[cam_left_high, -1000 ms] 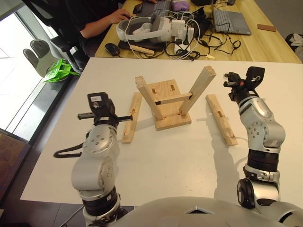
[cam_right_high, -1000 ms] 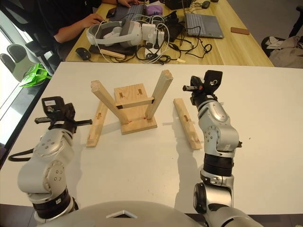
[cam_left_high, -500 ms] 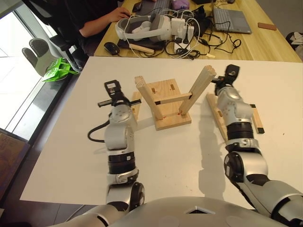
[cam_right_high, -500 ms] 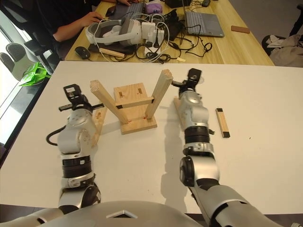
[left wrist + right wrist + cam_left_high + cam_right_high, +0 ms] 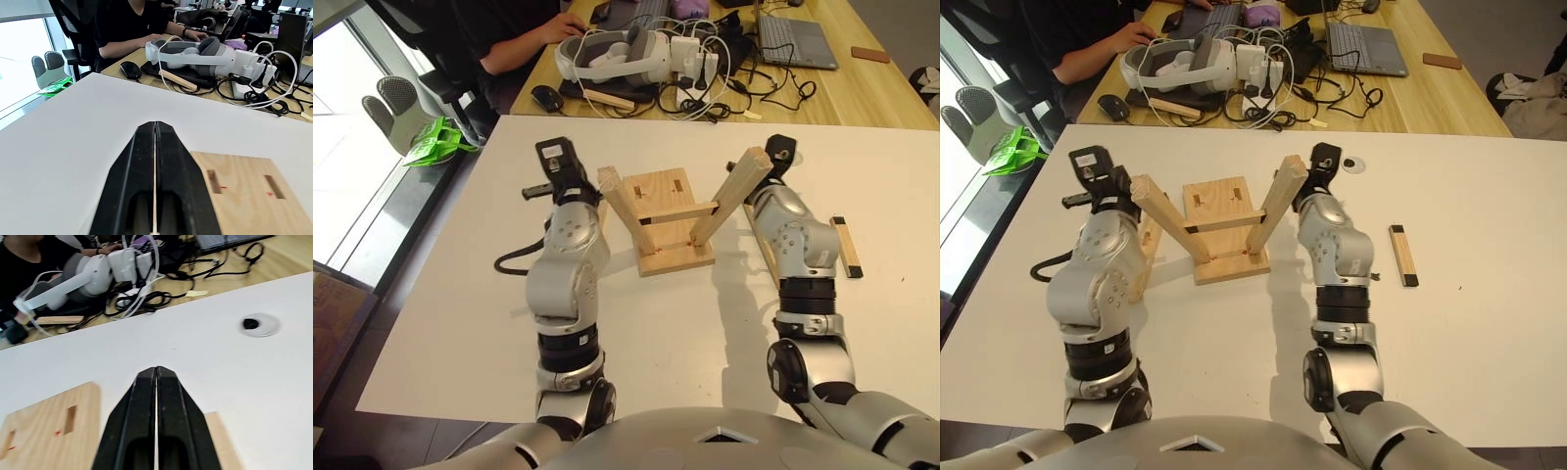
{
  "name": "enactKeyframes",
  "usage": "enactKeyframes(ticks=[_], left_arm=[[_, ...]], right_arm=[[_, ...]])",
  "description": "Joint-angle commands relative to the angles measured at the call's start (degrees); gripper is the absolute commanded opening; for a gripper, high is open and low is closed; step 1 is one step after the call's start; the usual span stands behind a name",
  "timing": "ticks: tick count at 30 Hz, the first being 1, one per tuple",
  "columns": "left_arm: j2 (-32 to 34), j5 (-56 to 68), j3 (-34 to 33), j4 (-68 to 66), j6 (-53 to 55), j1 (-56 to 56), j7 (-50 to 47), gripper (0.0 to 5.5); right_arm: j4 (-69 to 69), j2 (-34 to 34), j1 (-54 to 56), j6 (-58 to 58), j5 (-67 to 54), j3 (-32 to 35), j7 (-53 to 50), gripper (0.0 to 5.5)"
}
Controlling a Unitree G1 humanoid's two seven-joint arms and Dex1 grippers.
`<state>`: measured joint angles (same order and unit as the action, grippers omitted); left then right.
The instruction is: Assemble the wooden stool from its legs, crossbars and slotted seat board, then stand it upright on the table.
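Fingers of the left gripper are pressed flat together along a thin seam, with nothing between them. The right gripper is closed the same way and also holds nothing. Each hangs above the white table, one on either side of the half-built stool.

The slotted seat board lies flat between them. Two legs stand in it and lean outward: the left leg tips toward the left gripper and the right leg toward the right one. Each gripper is close beside the top of its leg, though I cannot tell whether either touches. A crossbar joins the two legs partway up.

A loose leg lies on the table along the left forearm. Another loose leg is mostly hidden under the right forearm. A short crossbar lies alone, well to the right.

A broad stretch of tabletop runs from the board to the near edge, and another runs rightward past the short crossbar. The table's left edge is near the left arm, with floor below it. A googly eye sits just beyond the right gripper. The far edge meets a wooden desk carrying a headset, cables and a laptop.
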<state>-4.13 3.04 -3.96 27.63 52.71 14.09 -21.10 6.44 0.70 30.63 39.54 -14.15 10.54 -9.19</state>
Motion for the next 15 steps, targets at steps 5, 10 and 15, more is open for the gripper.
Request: enactKeyframes(ticks=[5,10,15], left_arm=[[3.2,0.1,-9.0,5.5,-1.9,0.8,2.1,0.04],[12.5,10.1,-17.1,0.9,-9.8,26.2,11.4,0.04],[10.3,34.7,-20.7,-1.4,0.4,34.9,22.9,0.04]], right_arm=[[-12.7,14.1,4.6,-9.3,-3.5,7.1,11.6,0.0],[-17.4,14.0,2.2,-7.9,-6.5,5.0,15.1,0.0],[-23.4,9.3,-2.7,-4.7,-7.8,0.4,14.0,0.0]])
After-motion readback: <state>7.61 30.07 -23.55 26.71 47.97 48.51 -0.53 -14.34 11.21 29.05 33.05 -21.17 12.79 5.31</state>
